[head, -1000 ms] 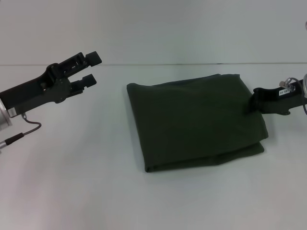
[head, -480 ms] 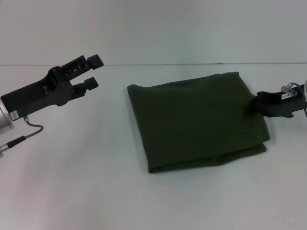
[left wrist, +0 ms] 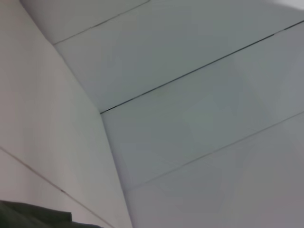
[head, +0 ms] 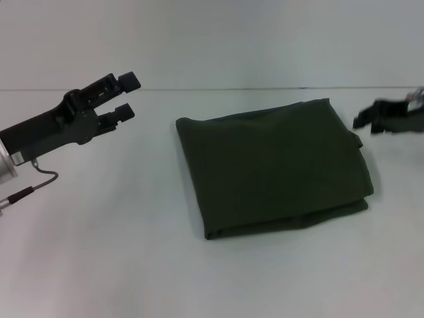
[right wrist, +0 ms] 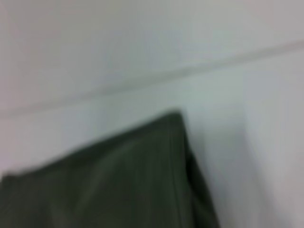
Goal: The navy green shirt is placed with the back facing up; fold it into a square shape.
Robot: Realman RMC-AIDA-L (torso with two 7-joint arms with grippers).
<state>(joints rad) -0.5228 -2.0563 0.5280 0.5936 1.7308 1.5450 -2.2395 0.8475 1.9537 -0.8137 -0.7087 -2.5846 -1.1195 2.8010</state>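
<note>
Left gripper point(head: 127, 95) hangs over the table point(head: 99, 252) with fingers apart, well clear of the navy green shirt point(head: 275, 165), which lies folded roughly square at centre. Right gripper point(head: 366, 121), finger state unclear, sits just beside its right edge. Folding looks done; moving the right gripper to the back right corner seems next.

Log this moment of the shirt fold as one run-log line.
navy green shirt: folded, roughly square, flat on table | right gripper: off the shirt, by its right edge | left gripper: open, left of shirt

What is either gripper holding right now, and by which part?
Nothing. The left gripper hangs open, left of the shirt; the right gripper sits clear of its right edge, gripping no cloth.
</note>
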